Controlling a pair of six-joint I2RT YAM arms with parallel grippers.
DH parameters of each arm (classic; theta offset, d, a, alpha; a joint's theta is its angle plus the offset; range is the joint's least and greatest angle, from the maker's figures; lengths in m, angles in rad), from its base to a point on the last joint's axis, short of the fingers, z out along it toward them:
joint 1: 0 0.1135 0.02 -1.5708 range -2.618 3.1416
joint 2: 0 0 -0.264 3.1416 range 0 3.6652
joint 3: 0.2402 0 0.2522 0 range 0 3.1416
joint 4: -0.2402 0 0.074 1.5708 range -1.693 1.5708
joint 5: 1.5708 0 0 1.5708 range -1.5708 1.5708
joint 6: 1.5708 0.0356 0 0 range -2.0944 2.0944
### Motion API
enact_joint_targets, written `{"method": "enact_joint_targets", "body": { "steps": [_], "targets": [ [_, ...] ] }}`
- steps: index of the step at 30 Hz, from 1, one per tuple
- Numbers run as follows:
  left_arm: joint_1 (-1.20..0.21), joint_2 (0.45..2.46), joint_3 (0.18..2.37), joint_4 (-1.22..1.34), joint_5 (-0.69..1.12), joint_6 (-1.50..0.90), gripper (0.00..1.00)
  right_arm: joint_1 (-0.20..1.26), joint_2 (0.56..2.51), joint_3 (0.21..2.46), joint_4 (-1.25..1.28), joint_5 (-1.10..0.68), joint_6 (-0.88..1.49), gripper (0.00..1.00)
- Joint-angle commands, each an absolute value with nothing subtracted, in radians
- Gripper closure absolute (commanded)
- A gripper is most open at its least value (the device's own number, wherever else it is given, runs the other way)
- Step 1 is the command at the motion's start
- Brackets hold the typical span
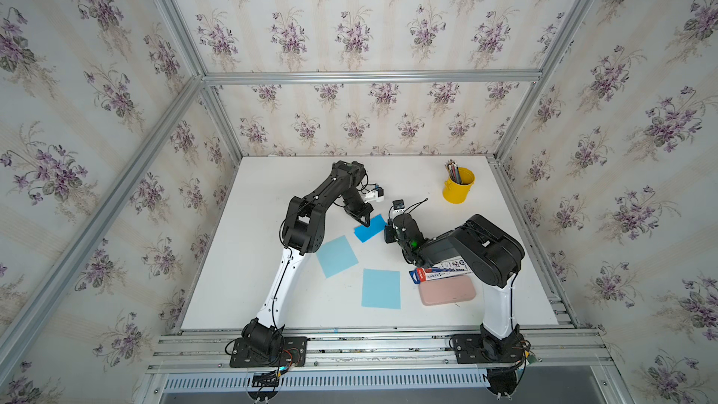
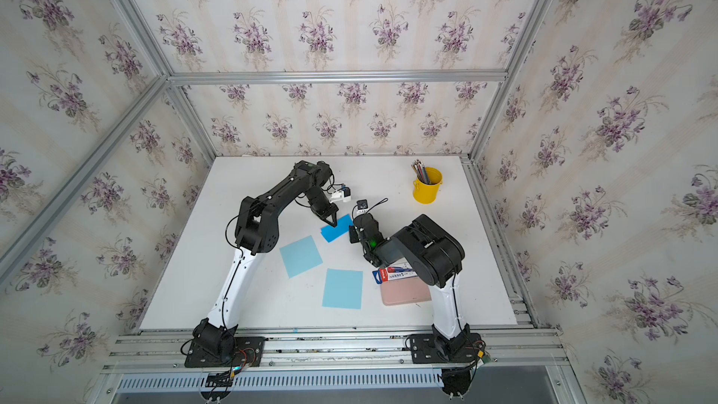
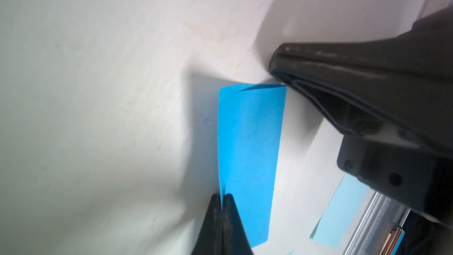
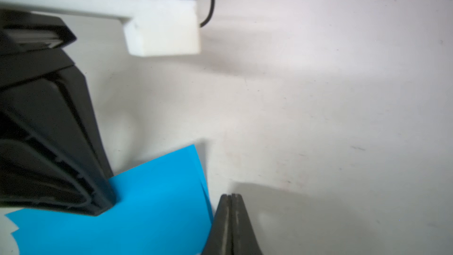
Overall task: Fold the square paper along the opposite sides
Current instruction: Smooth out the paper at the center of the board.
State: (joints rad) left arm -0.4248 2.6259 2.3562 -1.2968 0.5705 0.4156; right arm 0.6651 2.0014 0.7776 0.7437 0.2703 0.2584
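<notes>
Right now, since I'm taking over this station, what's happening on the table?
The robot is working the bright blue paper, which is already folded over into a strip. The left claw, closed, has its tip on one end; the right claw, also closed, sits at the other end's edge. Two paler blue squares lie flat, unfolded, nearby.

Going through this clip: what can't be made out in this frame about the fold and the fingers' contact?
- Whether the left gripper pinches the dark blue paper or only presses it: left wrist view, its shut fingers cover the contact.
- Whether the right gripper touches the paper's edge: right wrist view, blurred.
- Pen pack print: top views, too small, right arm overlaps it.
</notes>
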Motion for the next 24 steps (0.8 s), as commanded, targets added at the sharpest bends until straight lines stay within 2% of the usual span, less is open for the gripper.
{"method": "enact_joint_targets", "body": {
  "steps": [1,7,10,24],
  "targets": [
    [-0.427,2.642,2.357,-1.284,0.458,0.416,1.00,0.640,1.976,0.755,0.677,0.274,0.244,1.00],
    [-0.446,2.633,2.376,-1.260,0.475,0.439,1.00,0.628,1.889,0.585,1.113,0.057,0.089,1.00],
    [-0.452,2.632,2.368,-1.241,0.482,0.443,1.00,0.639,1.901,0.594,1.142,0.002,0.078,1.00],
    [-0.455,2.650,2.379,-1.253,0.465,0.471,1.00,0.729,2.022,0.669,1.066,0.004,0.076,1.00]
  ]
}}
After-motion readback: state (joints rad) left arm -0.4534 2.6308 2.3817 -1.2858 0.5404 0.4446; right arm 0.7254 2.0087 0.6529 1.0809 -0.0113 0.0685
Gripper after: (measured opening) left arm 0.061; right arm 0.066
